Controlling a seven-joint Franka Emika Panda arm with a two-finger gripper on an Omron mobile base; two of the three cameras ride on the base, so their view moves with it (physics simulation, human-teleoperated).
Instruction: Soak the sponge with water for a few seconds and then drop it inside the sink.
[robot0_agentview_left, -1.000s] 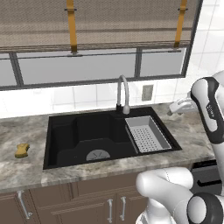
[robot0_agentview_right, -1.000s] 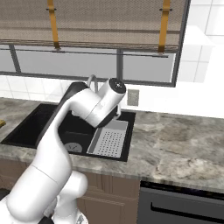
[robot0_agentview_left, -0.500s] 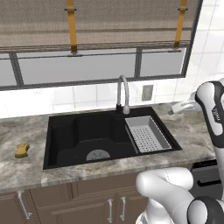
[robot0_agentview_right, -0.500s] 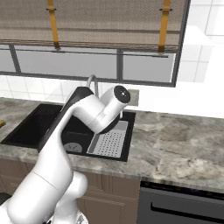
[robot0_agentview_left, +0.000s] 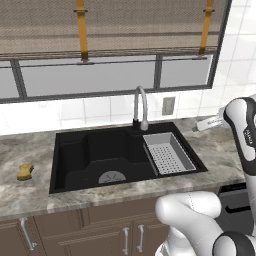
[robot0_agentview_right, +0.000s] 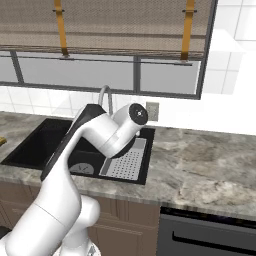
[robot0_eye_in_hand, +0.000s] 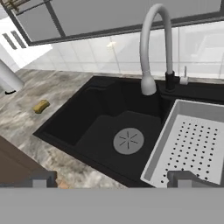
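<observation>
The sponge (robot0_agentview_left: 24, 171) lies on the counter left of the sink (robot0_agentview_left: 80, 172), well apart from the gripper (robot0_eye_in_hand: 109, 180), whose jaws stand apart and empty. Its long axis seems to run roughly from the counter's front to its back, though it shows too small to be sure.

sink (robot0_agentview_right: 30, 145) partly hidden behind arm, sponge (robot0_agentview_right: 1, 141) cut by edge

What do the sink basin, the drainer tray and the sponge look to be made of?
Black rectangular sink: matte, likely composite stone; no glare. Grey perforated drainer tray: dull metal or plastic, rows of punched holes. Small yellow-orange sponge: soft foam, judging by its lumpy outline.
</observation>
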